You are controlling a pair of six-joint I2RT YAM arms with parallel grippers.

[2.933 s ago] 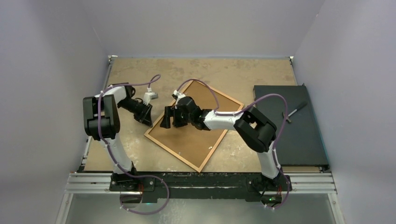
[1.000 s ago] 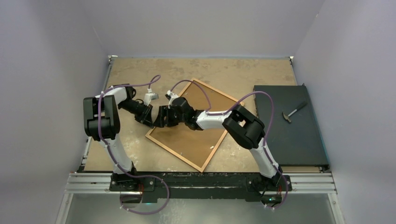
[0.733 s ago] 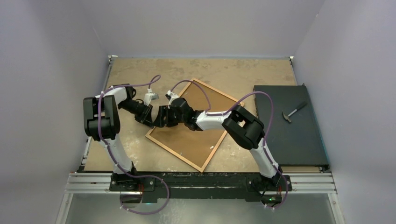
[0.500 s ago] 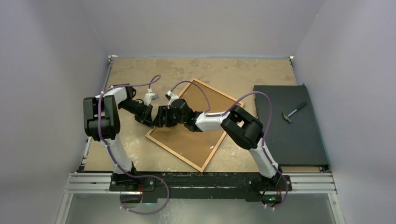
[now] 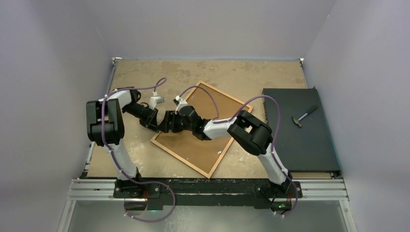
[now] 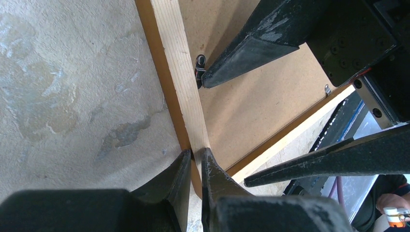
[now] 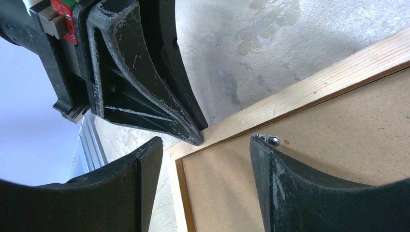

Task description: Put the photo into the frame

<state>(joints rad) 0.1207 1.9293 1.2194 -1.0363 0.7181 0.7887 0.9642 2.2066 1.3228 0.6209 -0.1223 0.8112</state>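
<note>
The frame (image 5: 179,158) lies face down and askew in the middle of the table, with a brown backing board (image 5: 203,147) inside its rails. My left gripper (image 5: 156,125) is shut on the frame's pale rail (image 6: 176,63) near the left corner, and the rail runs between its fingertips (image 6: 196,153). My right gripper (image 5: 166,125) hangs open over that same corner (image 7: 205,142). One of its fingers (image 7: 290,188) rests beside a small metal clip (image 7: 270,140) on the board, the other (image 7: 125,188) stands just off the rail. The photo is out of view.
A black slab (image 5: 300,140) lies along the right side with a small hammer (image 5: 302,116) on it. Grey walls close in on the table (image 5: 241,72) at the left, back and right. The two grippers sit almost tip to tip.
Since the earliest frame my right gripper has moved left from over the board to the frame's left corner. Over the last second its wrist shifted only slightly. The left gripper holds still.
</note>
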